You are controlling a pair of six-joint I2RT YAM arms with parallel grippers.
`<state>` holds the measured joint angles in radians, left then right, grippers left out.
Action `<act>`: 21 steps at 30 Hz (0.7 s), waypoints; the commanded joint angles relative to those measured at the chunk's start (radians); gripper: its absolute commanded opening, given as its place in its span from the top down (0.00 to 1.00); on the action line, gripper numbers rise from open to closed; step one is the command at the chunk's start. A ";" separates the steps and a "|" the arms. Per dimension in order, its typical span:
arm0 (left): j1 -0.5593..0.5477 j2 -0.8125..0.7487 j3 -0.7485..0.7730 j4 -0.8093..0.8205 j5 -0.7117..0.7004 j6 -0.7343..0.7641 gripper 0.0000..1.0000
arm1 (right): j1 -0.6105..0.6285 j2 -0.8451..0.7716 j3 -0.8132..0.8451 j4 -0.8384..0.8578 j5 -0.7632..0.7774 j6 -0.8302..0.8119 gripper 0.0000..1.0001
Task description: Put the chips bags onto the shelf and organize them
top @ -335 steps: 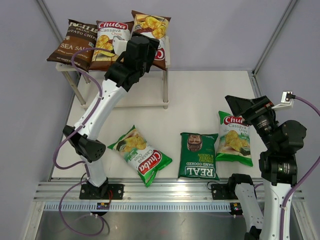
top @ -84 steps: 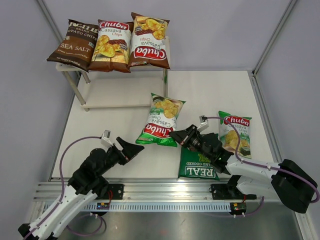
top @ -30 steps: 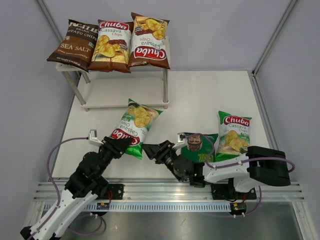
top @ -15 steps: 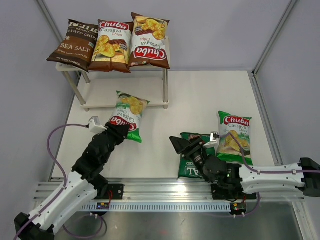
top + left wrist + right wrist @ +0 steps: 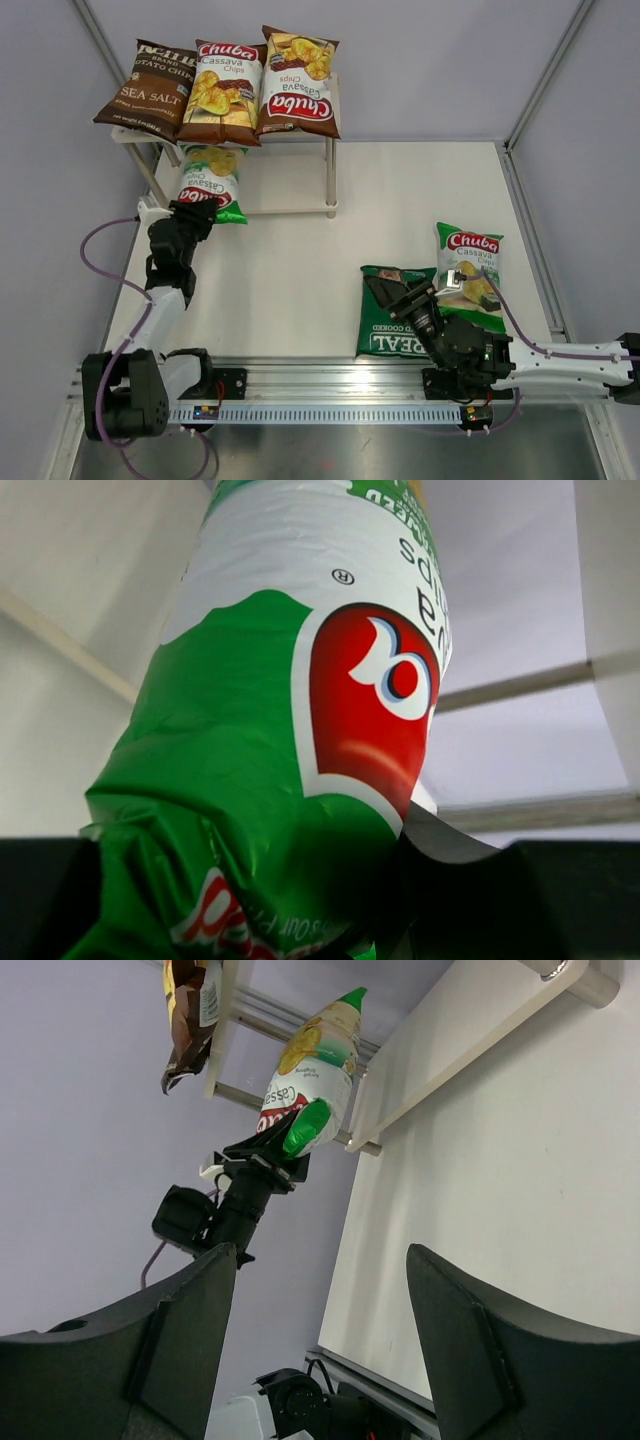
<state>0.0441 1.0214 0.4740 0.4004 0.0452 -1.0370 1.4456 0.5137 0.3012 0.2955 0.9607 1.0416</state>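
Observation:
Three chips bags lie on the shelf's [image 5: 282, 186] top board: the dark Sea Salt bag [image 5: 148, 88] and two brown Chuba bags [image 5: 226, 84] [image 5: 299, 84]. My left gripper [image 5: 194, 214] is shut on the logo end of a green Chuba bag [image 5: 211, 176] and holds it at the left end of the lower board. That bag [image 5: 300, 720] fills the left wrist view, pinched at the left gripper [image 5: 290, 925]. My right gripper [image 5: 400, 291] stands open and empty over the top of the dark green REAL bag [image 5: 398, 330]. Another green Chuba bag [image 5: 468, 272] lies to its right.
The right wrist view looks across the white table [image 5: 520, 1210] past the right gripper [image 5: 320, 1260] to the left arm [image 5: 240, 1200], the held green bag [image 5: 312, 1070] and the shelf's lower board [image 5: 450, 1050]. Grey walls [image 5: 440, 60] enclose the table.
My left arm has swung the green Chuba bag up and left from mid-table to the shelf's lower tier. My right gripper has drawn back to the right, over the REAL bag, and opened wider.

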 commanded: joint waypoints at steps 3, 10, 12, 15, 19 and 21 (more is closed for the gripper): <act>0.109 0.192 0.113 0.400 0.199 -0.041 0.80 | 0.007 -0.069 -0.027 -0.003 0.073 -0.067 0.23; 0.188 0.495 0.189 0.521 0.251 -0.106 0.80 | 0.007 -0.110 -0.025 0.059 0.056 -0.155 0.23; 0.192 0.535 0.212 0.520 0.246 -0.101 0.80 | 0.007 -0.110 -0.019 0.065 0.049 -0.170 0.23; 0.197 0.598 0.204 0.529 0.217 -0.095 0.80 | 0.007 -0.110 -0.017 0.079 0.038 -0.186 0.23; 0.226 0.652 0.178 0.577 0.189 -0.106 0.78 | 0.006 -0.113 -0.017 0.091 0.021 -0.198 0.23; 0.249 0.699 0.190 0.595 0.212 -0.126 0.76 | 0.006 -0.122 -0.016 0.093 0.016 -0.207 0.23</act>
<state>0.2546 1.6798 0.6388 0.8421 0.2516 -1.1423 1.4456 0.4072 0.2745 0.3431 0.9569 0.8833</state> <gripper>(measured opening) 0.403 0.766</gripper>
